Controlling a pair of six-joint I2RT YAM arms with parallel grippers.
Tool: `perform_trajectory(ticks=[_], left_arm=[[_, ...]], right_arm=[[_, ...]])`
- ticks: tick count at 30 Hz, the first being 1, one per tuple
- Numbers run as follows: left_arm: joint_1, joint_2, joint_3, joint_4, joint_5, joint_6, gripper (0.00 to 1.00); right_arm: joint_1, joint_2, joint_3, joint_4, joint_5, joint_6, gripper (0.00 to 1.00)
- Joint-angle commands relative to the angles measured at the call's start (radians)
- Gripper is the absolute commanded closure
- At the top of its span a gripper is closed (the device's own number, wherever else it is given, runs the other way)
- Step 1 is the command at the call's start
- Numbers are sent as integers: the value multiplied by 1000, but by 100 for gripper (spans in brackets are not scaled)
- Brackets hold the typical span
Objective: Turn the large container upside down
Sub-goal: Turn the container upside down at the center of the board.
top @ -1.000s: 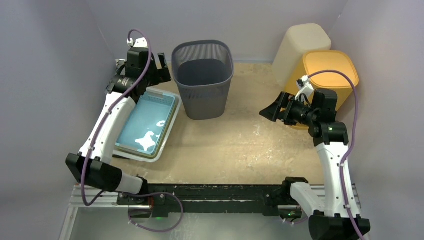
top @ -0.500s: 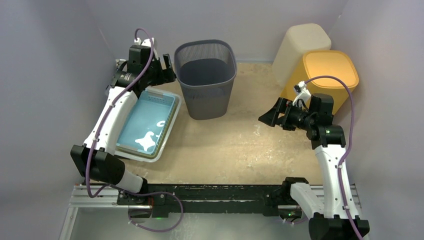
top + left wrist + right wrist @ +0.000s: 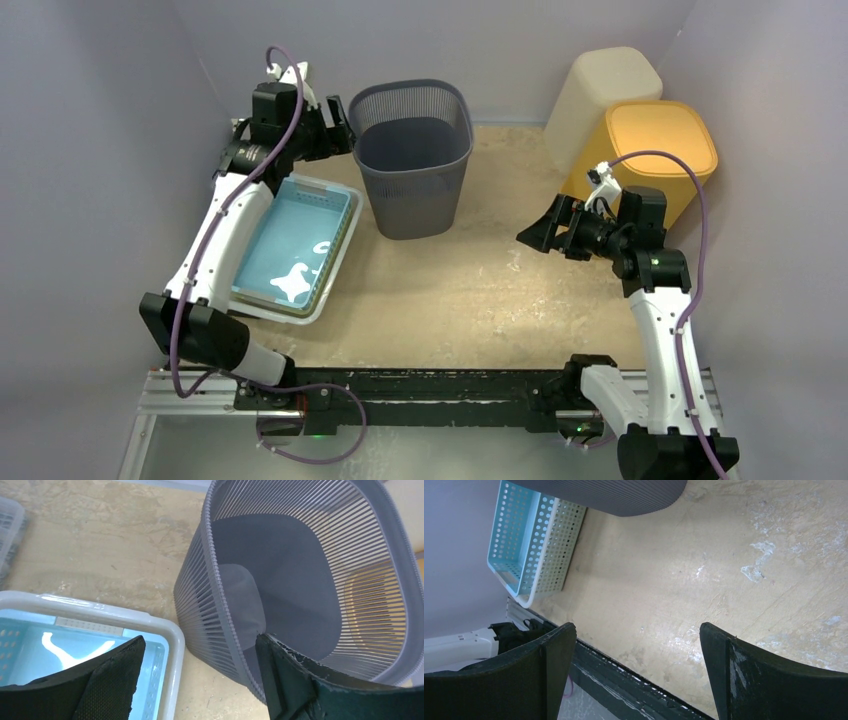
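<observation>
The large container is a grey slatted basket (image 3: 410,195) standing upright, mouth up, at the back middle of the table. My left gripper (image 3: 336,127) is open at its left rim. In the left wrist view, the basket (image 3: 300,580) fills the right side and its left wall runs between the open jaws of my left gripper (image 3: 199,642), one finger over the inside and one outside. I cannot tell whether they touch it. My right gripper (image 3: 535,228) is open and empty, hovering right of centre; the right wrist view shows this gripper (image 3: 636,630) over bare table.
A light blue tray nested in a white perforated tray (image 3: 290,250) lies left of the basket, close beside it. A cream bin (image 3: 605,90) and a yellow bin (image 3: 660,140) stand upside down at the back right. Walls close in on three sides.
My left gripper has moved up and right to the basket's left rim, and the basket has shifted slightly to the right. My right gripper dropped a little, then held still.
</observation>
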Motion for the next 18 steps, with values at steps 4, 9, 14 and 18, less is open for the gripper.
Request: perform_trajectory(ticks=[4, 9, 14, 18], left_arm=[[-1, 89, -8, 14, 89, 0, 36], [-1, 72, -73, 19, 125, 3, 55], [-1, 33, -139, 26, 149, 9, 71], [-2, -1, -190, 39, 185, -3, 82]], right_arm=[[3, -9, 2, 20, -17, -19, 4], [3, -5, 0, 29, -23, -14, 4], [2, -6, 6, 45, -35, 2, 4], [3, -4, 11, 63, -51, 16, 4]])
